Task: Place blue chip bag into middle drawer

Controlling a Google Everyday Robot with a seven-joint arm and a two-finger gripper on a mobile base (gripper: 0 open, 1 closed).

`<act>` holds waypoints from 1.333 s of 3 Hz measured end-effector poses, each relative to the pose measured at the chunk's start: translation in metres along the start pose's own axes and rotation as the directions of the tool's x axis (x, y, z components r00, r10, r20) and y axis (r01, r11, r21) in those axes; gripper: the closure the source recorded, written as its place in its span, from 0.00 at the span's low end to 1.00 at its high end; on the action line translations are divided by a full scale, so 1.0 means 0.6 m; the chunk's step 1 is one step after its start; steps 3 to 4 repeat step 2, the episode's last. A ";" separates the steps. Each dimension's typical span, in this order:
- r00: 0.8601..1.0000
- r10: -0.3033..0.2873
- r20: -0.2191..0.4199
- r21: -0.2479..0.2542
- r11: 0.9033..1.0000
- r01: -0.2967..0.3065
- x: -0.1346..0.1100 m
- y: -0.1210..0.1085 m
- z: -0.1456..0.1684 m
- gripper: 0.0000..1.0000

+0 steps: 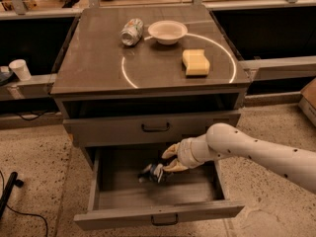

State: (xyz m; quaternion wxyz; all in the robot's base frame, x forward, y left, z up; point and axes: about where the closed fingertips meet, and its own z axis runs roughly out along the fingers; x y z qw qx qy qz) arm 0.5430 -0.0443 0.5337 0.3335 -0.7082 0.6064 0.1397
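Note:
The middle drawer (123, 214) of the grey cabinet is pulled out wide, with its dark bar handle at the front. The blue chip bag (152, 172), small, crumpled, dark blue and white, is inside the drawer near the middle of its floor. My gripper (167, 160) reaches into the drawer from the right on a white arm (247, 149). It is just right of and slightly above the bag, at the bag's edge.
On the cabinet top are a crushed silver can (132, 31), a white bowl (168, 31) and a yellow sponge (195, 62). A shut drawer (113, 131) sits just above the open one. A white paper cup (20, 69) stands on a ledge at the left.

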 end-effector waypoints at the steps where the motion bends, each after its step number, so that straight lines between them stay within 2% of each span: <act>1: 1.000 0.000 0.000 0.000 1.000 0.000 0.000 0.000 0.000 0.04; 2: 1.000 0.000 0.000 0.000 1.000 0.000 0.000 0.000 0.000 0.00; 4: 1.000 0.000 0.000 0.000 1.000 0.000 0.000 0.000 0.000 0.00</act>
